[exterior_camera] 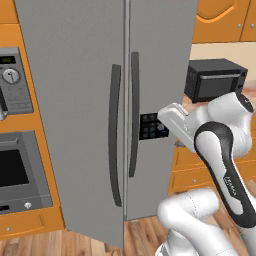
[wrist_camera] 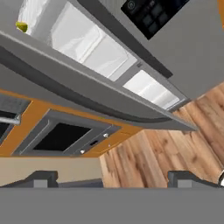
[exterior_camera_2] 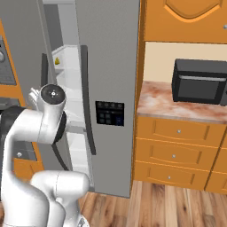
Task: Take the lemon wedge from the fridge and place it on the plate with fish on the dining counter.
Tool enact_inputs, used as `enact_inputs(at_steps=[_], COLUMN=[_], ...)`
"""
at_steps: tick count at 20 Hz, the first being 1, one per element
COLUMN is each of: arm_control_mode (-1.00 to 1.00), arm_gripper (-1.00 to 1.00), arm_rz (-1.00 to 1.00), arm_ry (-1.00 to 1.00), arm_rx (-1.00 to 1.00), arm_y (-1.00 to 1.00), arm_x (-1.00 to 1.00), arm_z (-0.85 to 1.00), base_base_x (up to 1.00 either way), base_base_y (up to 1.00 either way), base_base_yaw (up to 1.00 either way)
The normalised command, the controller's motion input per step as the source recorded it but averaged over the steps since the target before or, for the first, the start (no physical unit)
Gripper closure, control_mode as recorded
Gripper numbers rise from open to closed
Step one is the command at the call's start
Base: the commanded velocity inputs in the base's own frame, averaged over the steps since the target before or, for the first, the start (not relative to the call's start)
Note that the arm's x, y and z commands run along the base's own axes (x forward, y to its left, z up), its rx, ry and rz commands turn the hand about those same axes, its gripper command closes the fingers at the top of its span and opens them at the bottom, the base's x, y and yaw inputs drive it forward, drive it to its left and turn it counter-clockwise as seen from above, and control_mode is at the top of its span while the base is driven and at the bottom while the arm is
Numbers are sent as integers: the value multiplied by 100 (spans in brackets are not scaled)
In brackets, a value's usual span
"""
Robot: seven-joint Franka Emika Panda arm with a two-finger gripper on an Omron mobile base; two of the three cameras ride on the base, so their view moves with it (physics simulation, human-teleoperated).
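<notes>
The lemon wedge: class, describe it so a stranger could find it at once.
Start at the tall grey fridge, whose left door stands ajar. Look through the gap at the white shelves inside. The lemon wedge is the tiny bright yellow piece on an upper shelf, the one spot of colour there.

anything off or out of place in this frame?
Nothing damaged or spilled. The fridge has its left door swung partly open, white shelves showing. A small yellow item, likely the lemon wedge, sits on an upper shelf. The hand is open, holding nothing.
</notes>
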Motion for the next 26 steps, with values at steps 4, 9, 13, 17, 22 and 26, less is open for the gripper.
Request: enact_inputs(at_steps=[4, 9, 13, 17, 22, 26], arm_control_mode=[-100, -100, -100, -100, -100, -100], arm_gripper=[-100, -100, -100, -100, -100, -100], arm_rz=[10, 0, 0, 4, 1, 1], arm_ry=[16, 20, 8, 0, 0, -1], arm_rx=[27, 12, 2, 0, 3, 1], arm_y=[-77, -15, 39, 31, 40, 57], arm_x=[68, 100, 97, 59, 21, 34], arm_z=[24, 4, -6, -19, -12, -29], base_base_x=[0, 0, 0, 0, 0, 0], base_base_y=[0, 0, 0, 0, 0, 0], base_base_yaw=[0, 0, 0, 0, 0, 0])
